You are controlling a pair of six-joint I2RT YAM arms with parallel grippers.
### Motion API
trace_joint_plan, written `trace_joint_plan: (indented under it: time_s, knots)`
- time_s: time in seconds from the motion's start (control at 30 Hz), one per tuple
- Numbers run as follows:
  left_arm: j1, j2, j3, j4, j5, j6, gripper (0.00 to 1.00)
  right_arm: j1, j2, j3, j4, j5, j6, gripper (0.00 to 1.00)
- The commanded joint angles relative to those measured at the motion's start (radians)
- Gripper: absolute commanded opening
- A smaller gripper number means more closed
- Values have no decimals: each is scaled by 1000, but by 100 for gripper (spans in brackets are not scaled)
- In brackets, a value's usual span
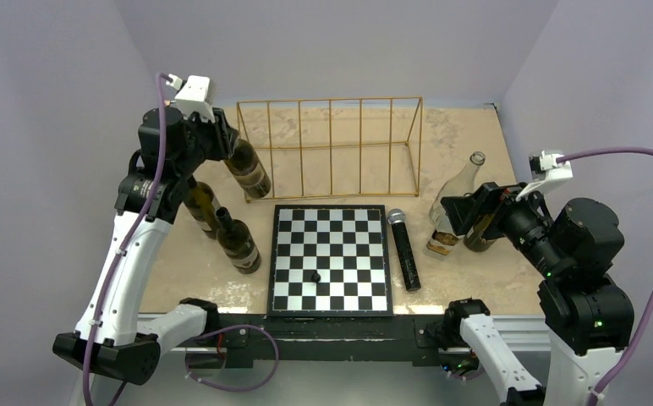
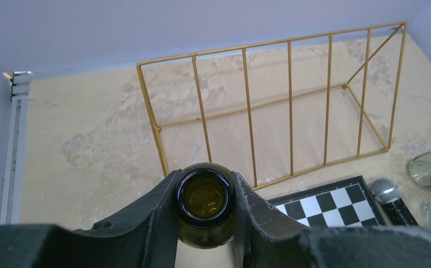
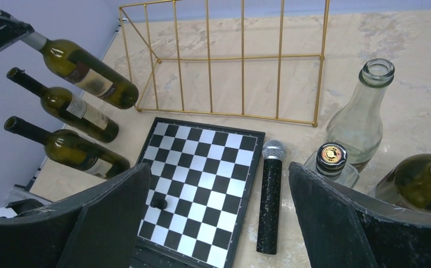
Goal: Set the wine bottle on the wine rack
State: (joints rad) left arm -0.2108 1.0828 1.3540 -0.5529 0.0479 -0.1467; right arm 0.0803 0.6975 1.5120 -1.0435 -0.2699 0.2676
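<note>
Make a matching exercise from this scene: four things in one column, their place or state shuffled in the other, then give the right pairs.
Column one:
1. left tool
2. right tool
3. microphone
4. wine rack

Column two:
A. lying along the right edge of the chessboard
B. open, holding nothing
C. standing behind the chessboard, no bottle in it
D. shut on the neck of the wine bottle

Pairs: 1-D, 2-B, 3-A, 4-C
</note>
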Motion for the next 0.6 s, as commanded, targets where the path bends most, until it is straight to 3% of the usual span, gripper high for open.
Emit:
trace_joint_plan:
  time_s: [0.0,0.57]
  knots:
    - [-4,23,108,103,-2,-12,0,3,-8,27,10,21,-8,99]
    - [-4,243,259,14,-34,-25,0,3,15,83,-25,-112,-7,99]
